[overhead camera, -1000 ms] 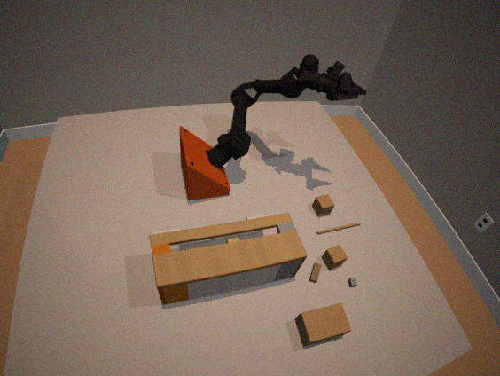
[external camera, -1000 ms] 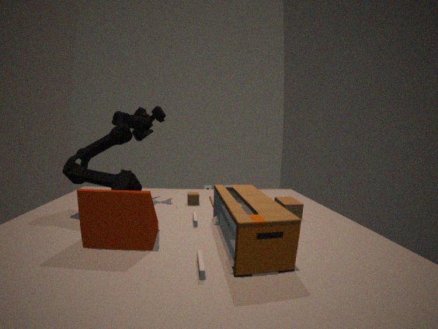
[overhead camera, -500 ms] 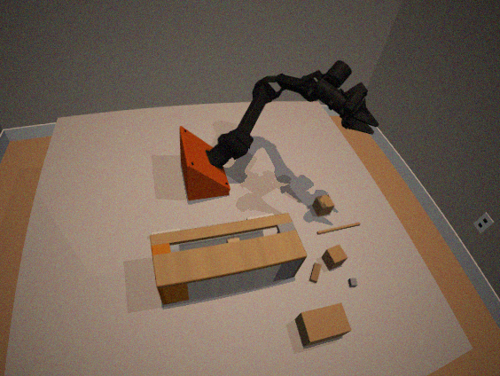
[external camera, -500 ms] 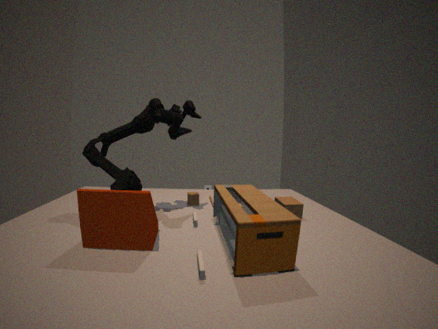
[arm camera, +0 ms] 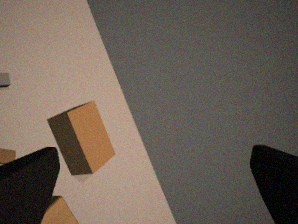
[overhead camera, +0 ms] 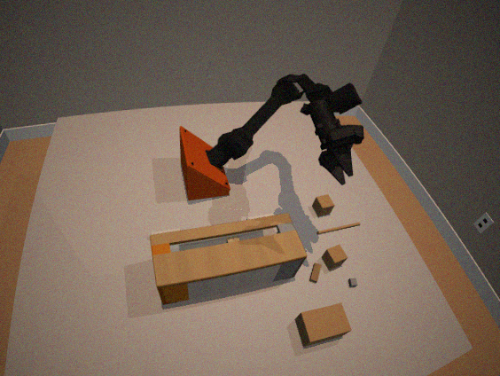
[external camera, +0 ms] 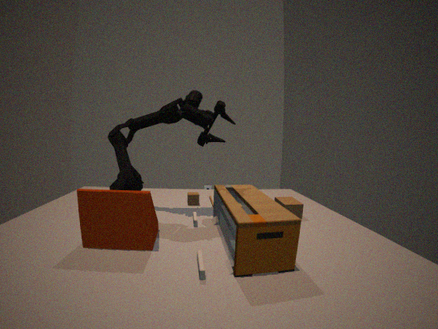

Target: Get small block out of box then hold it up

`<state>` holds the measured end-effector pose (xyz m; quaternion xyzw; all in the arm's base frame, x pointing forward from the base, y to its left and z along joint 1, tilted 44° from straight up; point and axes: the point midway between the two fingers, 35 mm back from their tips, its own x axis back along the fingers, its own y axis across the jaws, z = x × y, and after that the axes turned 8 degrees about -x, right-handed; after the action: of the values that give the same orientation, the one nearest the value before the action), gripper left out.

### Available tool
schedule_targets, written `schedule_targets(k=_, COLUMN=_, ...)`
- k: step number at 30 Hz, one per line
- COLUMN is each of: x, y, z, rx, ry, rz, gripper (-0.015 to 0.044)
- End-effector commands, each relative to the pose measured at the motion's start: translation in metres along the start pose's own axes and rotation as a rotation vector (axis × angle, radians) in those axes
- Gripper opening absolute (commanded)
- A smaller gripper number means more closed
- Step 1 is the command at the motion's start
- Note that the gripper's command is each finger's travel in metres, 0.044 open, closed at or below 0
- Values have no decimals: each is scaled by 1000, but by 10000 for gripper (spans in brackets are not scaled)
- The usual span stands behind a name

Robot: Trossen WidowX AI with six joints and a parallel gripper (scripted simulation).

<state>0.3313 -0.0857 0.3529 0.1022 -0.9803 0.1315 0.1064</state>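
The box stands on the table, with a long slot in its wooden top and an orange patch at one end. A small tan piece, apparently the block, shows through the slot near mid-length; its exact seat on the shelf is unclear. My gripper is open with nothing between its fingers. It hangs high above the table, beyond the box's right end in the top view, pointing outward and down. A corner of the box is visible in the wrist view.
Right of the box are a wooden cube, a thin stick, another cube, a small flat piece, a grey cube and a large block. An orange wedge stands by the arm's base. Pale bars lie beside the box.
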Motion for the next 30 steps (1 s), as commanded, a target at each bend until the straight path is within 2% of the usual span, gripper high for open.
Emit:
schedule_targets(k=1, x=-27, y=-23, z=67, rx=107, ry=230, rz=-88, gripper=400)
schedule_targets(k=9, x=-40, y=-32, z=151, rx=211, ry=441, rz=-312, gripper=400)
schedule_targets(k=16, x=-36, y=-28, z=219, rx=268, ry=522, rz=-589, gripper=400)
schedule_targets(k=22, x=-23, y=-17, z=268, rx=281, ry=483, rz=-851, gripper=400)
schedule_targets(k=27, x=-8, y=-6, z=300, rx=265, ry=359, rz=-1058, gripper=400)
schedule_targets(k=30, x=-5, y=-4, z=304, rx=261, ry=333, rz=-1086, gripper=400)
